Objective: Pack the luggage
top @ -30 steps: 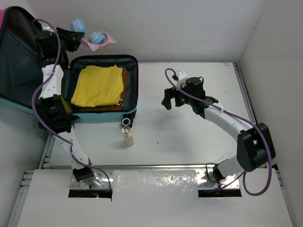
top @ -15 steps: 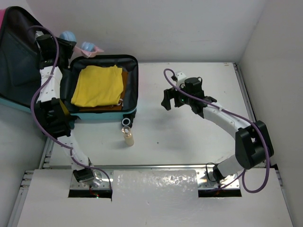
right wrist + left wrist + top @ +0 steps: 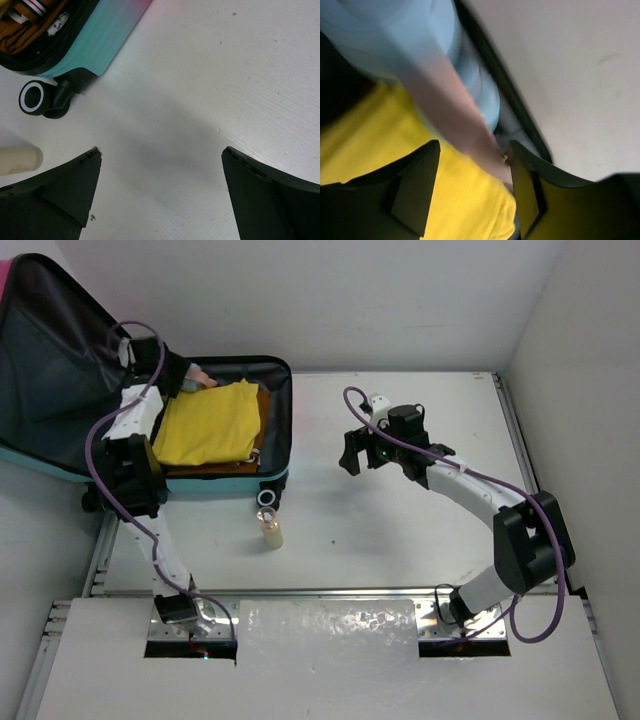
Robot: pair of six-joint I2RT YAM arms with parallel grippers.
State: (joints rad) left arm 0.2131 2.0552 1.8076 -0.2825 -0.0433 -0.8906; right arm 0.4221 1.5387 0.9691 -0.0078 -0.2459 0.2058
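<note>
We are watching the left gripper swinging down from beside the raised lid into the far corner of the luggage; the blue-and-pink item, carried aloft a second ago, is now sitting low at the far edge of the yellow garment.

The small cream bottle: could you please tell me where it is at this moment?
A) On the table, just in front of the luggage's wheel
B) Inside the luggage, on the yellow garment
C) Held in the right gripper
A: the top view shows the bottle on the white table, just on the near side of the luggage wheel, apart from the open, empty right gripper.
</note>
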